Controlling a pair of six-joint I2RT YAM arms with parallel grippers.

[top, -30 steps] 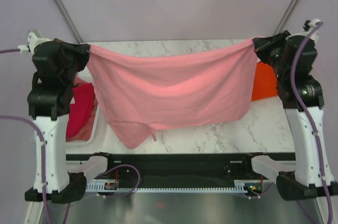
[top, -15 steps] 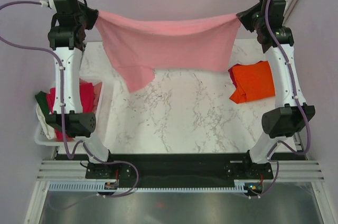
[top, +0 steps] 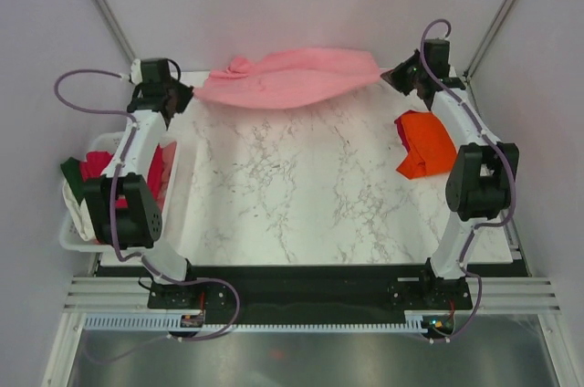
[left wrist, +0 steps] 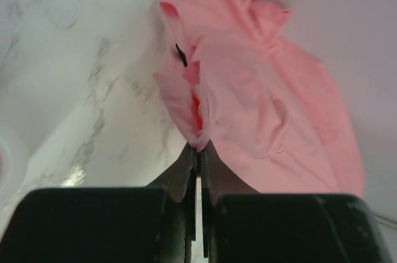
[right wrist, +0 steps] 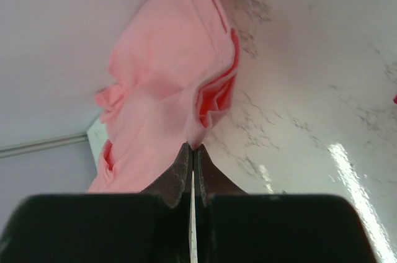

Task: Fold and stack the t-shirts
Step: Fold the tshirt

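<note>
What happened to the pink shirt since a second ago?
The left gripper and right gripper, both still shut on the pink t-shirt, carried it forward and down to the table's far edge; it is still stretched out between them now. The orange t-shirt stayed put.

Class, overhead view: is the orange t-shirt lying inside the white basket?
No, the orange t-shirt lies on the table at the right; the basket stands at the left.

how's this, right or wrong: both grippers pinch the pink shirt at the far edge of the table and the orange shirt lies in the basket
Wrong: the orange shirt lies on the right of the table, not in the basket; the top view shows it. The left gripper and right gripper do pinch the pink shirt at the far edge.
</note>
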